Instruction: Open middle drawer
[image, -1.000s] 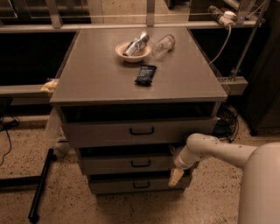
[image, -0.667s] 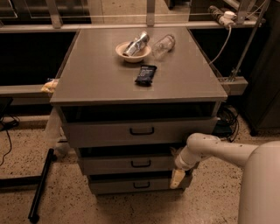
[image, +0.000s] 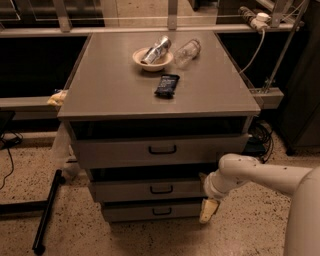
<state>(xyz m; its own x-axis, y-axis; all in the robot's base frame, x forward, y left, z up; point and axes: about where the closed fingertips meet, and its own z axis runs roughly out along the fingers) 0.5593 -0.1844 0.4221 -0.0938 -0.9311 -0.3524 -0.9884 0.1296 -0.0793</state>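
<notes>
The grey cabinet has three drawer fronts, each with a black loop handle. The middle drawer (image: 125, 191) sits between the tall top drawer (image: 115, 151) and the short bottom drawer (image: 130, 212). Its handle (image: 161, 189) is at the centre, and a dark gap shows above its front. My gripper (image: 208, 210) hangs from the white arm (image: 250, 172) at the right end of the middle drawer front. It points down beside the cabinet's right front corner, at the height of the bottom drawer. It is well to the right of the handle.
On the cabinet top (image: 110, 85) are a bowl holding a can (image: 152, 56), a clear bottle lying on its side (image: 187, 51) and a dark snack packet (image: 167, 85). A black bar (image: 46, 212) lies on the speckled floor at left. Cables (image: 260, 135) hang at right.
The gripper has moved slightly outward beside the cabinet's right front corner. The middle drawer has slid out slightly; the items on top have not moved.
</notes>
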